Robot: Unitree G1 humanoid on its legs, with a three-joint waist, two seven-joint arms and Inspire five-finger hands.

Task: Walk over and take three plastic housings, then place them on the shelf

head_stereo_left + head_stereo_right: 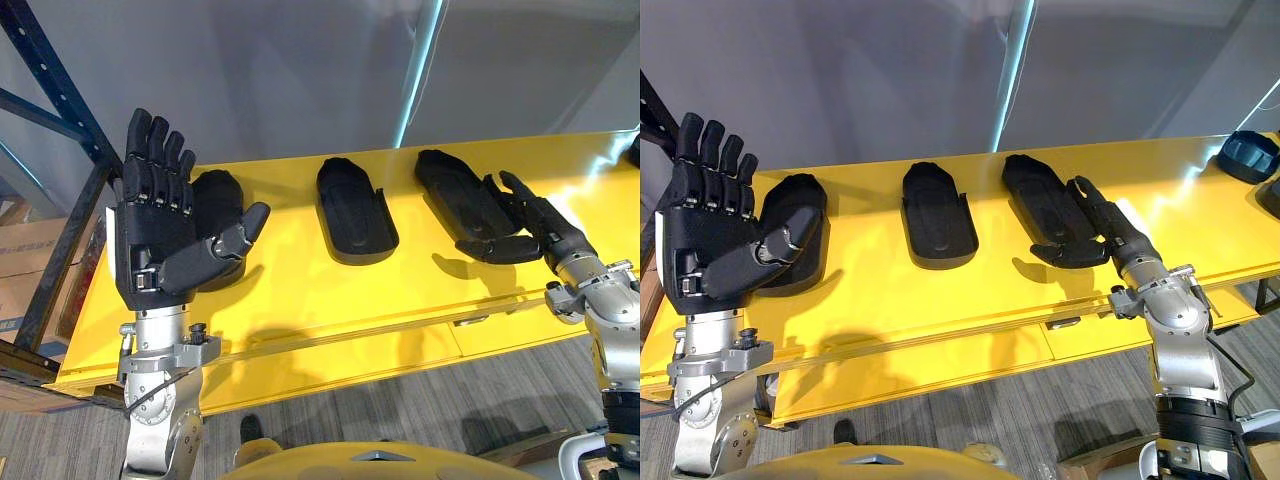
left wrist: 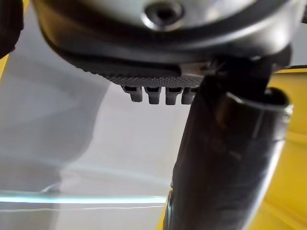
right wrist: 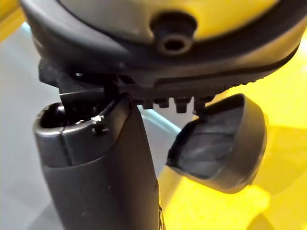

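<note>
On the yellow shelf (image 1: 300, 295), beside a blue rack upright (image 1: 60, 95), three black plastic housings lay in a row, well apart from one another, a layout that suggested the placing was all but complete. At far left, the robot's left hand (image 1: 155, 245) stood raised over the shelf's front edge. Its fingers were straight, its thumb angled outward, and it held nothing, a posture that read as clear of the work rather than reaching for it. The left housing (image 1: 222, 195) lay just behind that hand, partly hidden by the palm, and contact between them could not be made out. The middle housing (image 1: 355, 215) sat alone, hollow side up, with neither hand near. The right housing (image 1: 455, 195) lay slanted on the shelf, with the right hand (image 1: 540, 225) at its near end. That hand's fingers stretched straight along the housing's right edge and its thumb reached across below the near tip, a loose, open touch rather than a clamp, judged to be either a release or a nudge into line. Farther right, a dark round part (image 1: 1245, 155) rested on the same shelf.
</note>
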